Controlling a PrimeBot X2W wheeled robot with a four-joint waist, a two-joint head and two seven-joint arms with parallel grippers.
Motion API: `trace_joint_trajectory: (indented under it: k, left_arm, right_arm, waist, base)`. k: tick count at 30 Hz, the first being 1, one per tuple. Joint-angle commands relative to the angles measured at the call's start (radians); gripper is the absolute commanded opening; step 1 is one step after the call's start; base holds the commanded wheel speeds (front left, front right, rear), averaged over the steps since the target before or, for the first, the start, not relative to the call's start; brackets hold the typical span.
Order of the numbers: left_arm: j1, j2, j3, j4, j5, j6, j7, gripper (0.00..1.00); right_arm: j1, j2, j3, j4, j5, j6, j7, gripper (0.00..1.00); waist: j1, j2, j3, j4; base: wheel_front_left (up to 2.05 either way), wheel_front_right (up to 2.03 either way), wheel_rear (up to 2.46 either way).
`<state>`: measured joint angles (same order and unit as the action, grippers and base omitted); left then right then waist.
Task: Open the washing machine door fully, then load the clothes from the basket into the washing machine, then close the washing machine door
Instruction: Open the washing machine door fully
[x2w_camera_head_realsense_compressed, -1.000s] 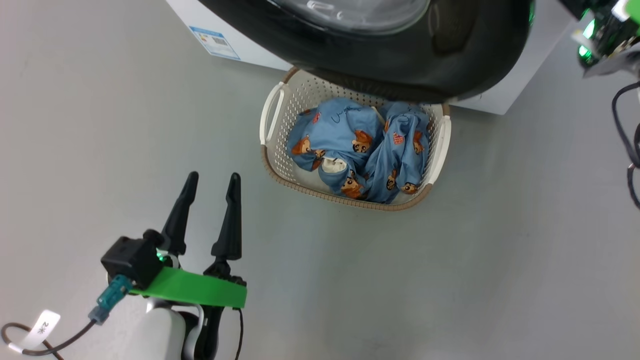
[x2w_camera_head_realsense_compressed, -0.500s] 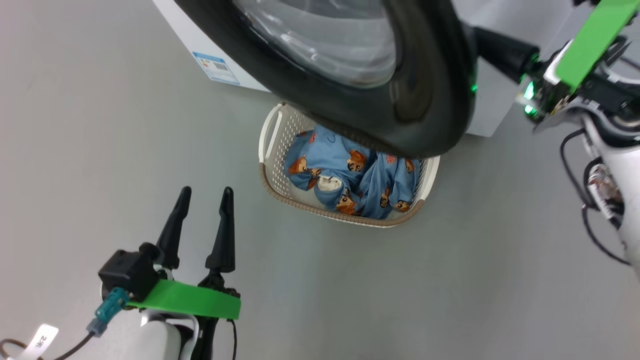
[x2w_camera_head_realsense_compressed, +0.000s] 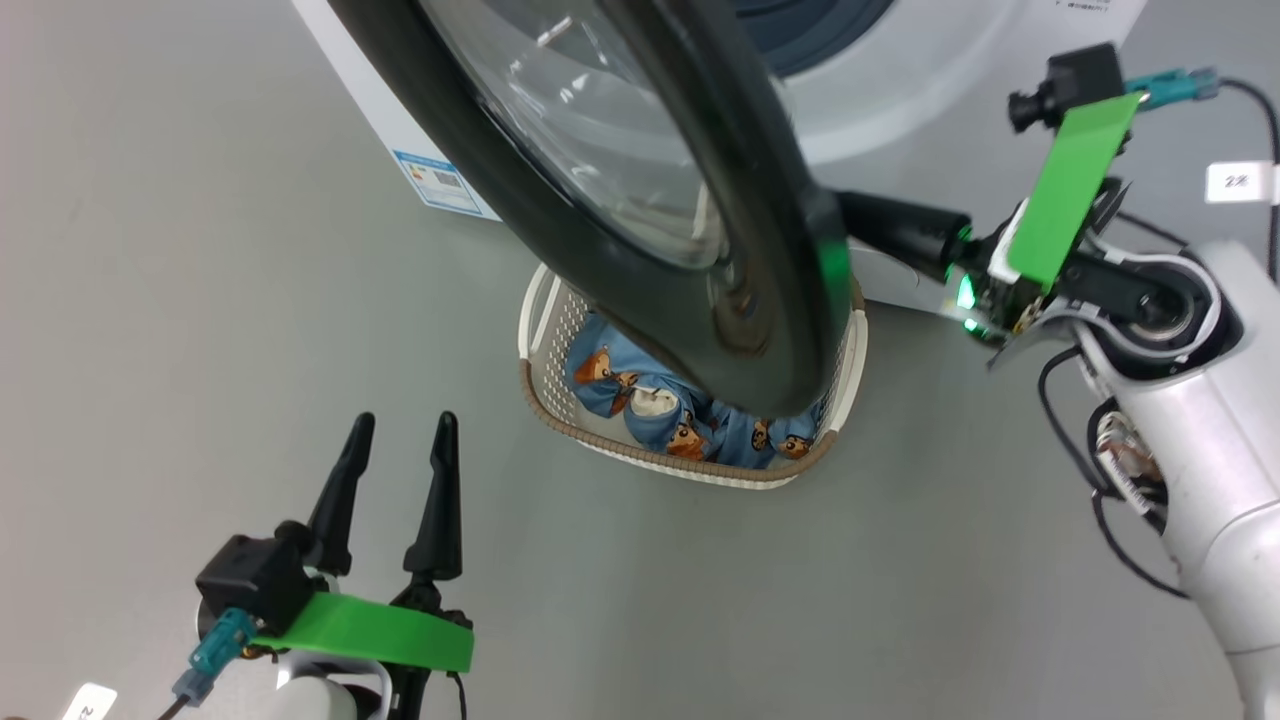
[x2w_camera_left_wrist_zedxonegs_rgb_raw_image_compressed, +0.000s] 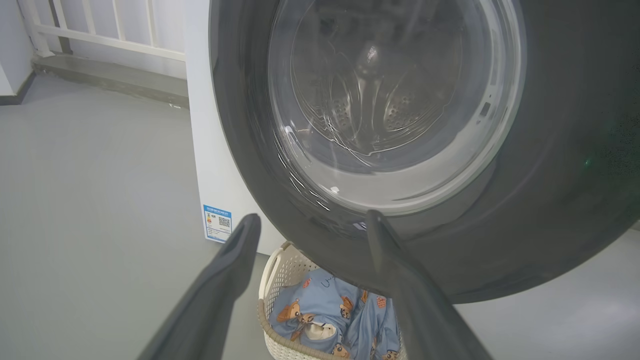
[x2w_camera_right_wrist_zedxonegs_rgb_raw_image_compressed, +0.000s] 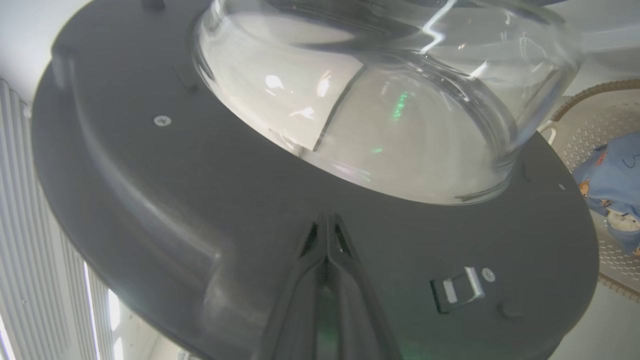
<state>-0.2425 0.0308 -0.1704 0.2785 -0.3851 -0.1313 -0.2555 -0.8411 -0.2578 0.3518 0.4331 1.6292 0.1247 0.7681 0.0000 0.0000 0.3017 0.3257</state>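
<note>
The washing machine door (x2w_camera_head_realsense_compressed: 640, 230), black with a bulging glass window (x2w_camera_head_realsense_compressed: 590, 140), stands swung partly out from the white washing machine (x2w_camera_head_realsense_compressed: 900, 110). My right gripper (x2w_camera_head_realsense_compressed: 862, 215) is shut, and its fingertips (x2w_camera_right_wrist_zedxonegs_rgb_raw_image_compressed: 327, 225) press against the door's inner face (x2w_camera_right_wrist_zedxonegs_rgb_raw_image_compressed: 165, 210) below the glass bowl. Under the door's lower edge sits the basket (x2w_camera_head_realsense_compressed: 690, 468) holding the light-blue bear-print clothes (x2w_camera_head_realsense_compressed: 640, 400). My left gripper (x2w_camera_head_realsense_compressed: 402, 428) hovers open over the floor, to the left of the basket and apart from it. In the left wrist view the door (x2w_camera_left_wrist_zedxonegs_rgb_raw_image_compressed: 525, 225), basket (x2w_camera_left_wrist_zedxonegs_rgb_raw_image_compressed: 275, 280) and clothes (x2w_camera_left_wrist_zedxonegs_rgb_raw_image_compressed: 325, 312) lie ahead of its fingers.
A blue label (x2w_camera_head_realsense_compressed: 440, 185) marks the machine's lower front corner. Grey floor (x2w_camera_head_realsense_compressed: 200, 300) spreads to the left and in front of the basket. A white railing (x2w_camera_left_wrist_zedxonegs_rgb_raw_image_compressed: 110, 30) runs behind the machine. The door latch (x2w_camera_right_wrist_zedxonegs_rgb_raw_image_compressed: 457, 291) shows on the inner face.
The door has swung further out from the machine, with my shut right gripper following against its inner side. The head camera has shifted. My left gripper stays open.
</note>
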Motion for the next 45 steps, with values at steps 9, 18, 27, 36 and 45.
trace_joint_trajectory:
  k: [9, 18, 27, 36, 45]
  left_arm:
    - [0.026, 0.019, 0.043, -0.018, 0.013, 0.001, -0.006, 1.0]
    - [0.037, 0.019, 0.041, -0.017, 0.016, 0.001, -0.006, 1.0]
    - [0.049, 0.019, 0.047, -0.017, 0.022, 0.001, -0.006, 1.0]
    - [0.052, 0.019, 0.051, -0.015, 0.026, 0.001, -0.006, 1.0]
    - [0.054, 0.019, 0.061, -0.009, 0.039, 0.001, -0.006, 1.0]
  right_arm:
    - [0.091, 0.064, 0.039, -0.068, -0.002, 0.006, 0.047, 0.0]
    - [0.139, 0.11, 0.049, -0.091, -0.007, 0.006, 0.059, 0.0]
    - [0.179, 0.153, 0.064, -0.106, -0.019, 0.006, 0.058, 0.0]
    - [0.193, 0.173, 0.062, -0.11, -0.039, 0.006, 0.034, 0.0]
    - [0.21, 0.166, 0.039, -0.126, -0.068, 0.006, -0.025, 0.13]
  waist:
    - [0.0, 0.0, -0.041, 0.016]
    - [0.0, 0.0, -0.061, 0.03]
    - [0.0, 0.0, -0.071, 0.041]
    - [0.0, 0.0, -0.08, 0.035]
    - [0.0, 0.0, -0.099, 0.005]
  base:
    - [0.0, 0.0, 0.0]
    - [0.0, 0.0, 0.0]
    - [0.0, 0.0, 0.0]
    - [0.0, 0.0, 0.0]
    - [0.0, 0.0, 0.0]
